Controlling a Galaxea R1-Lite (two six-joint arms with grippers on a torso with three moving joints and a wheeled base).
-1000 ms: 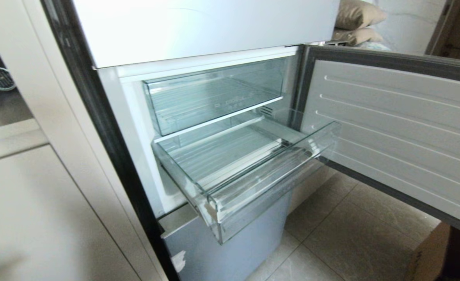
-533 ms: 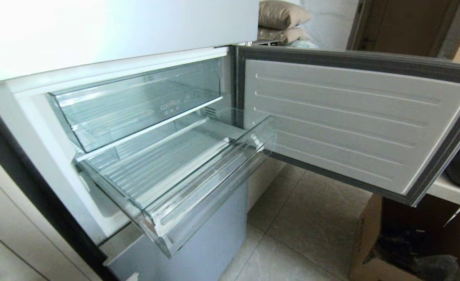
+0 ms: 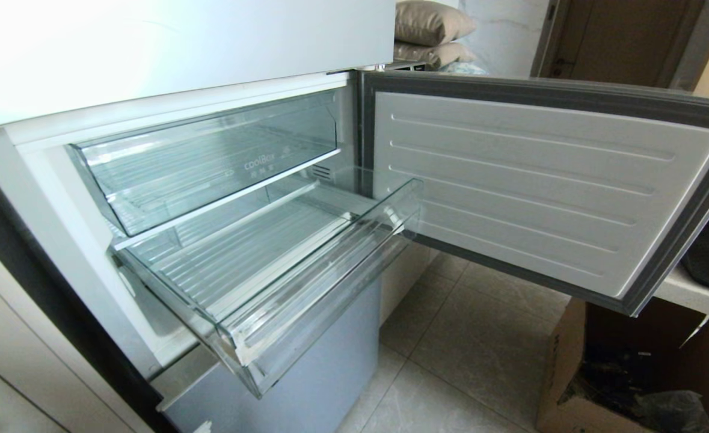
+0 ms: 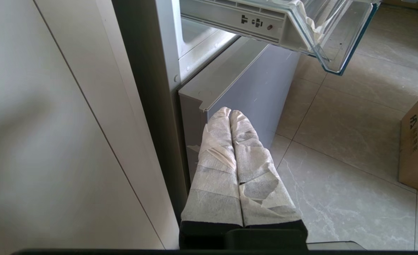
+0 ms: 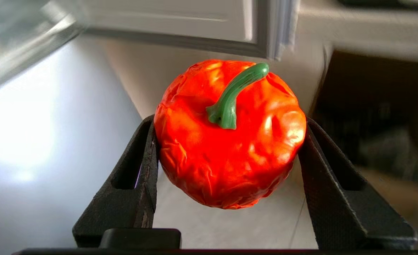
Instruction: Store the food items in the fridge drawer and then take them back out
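Camera panned; fridge drawer [image 3: 258, 282] centred.

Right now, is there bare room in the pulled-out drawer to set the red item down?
Yes. The fridge drawer shows a bare ribbed floor from its front wall to the rear, clear beneath the coolBox drawer. The open door borders its right end. The right gripper holds the red food item.
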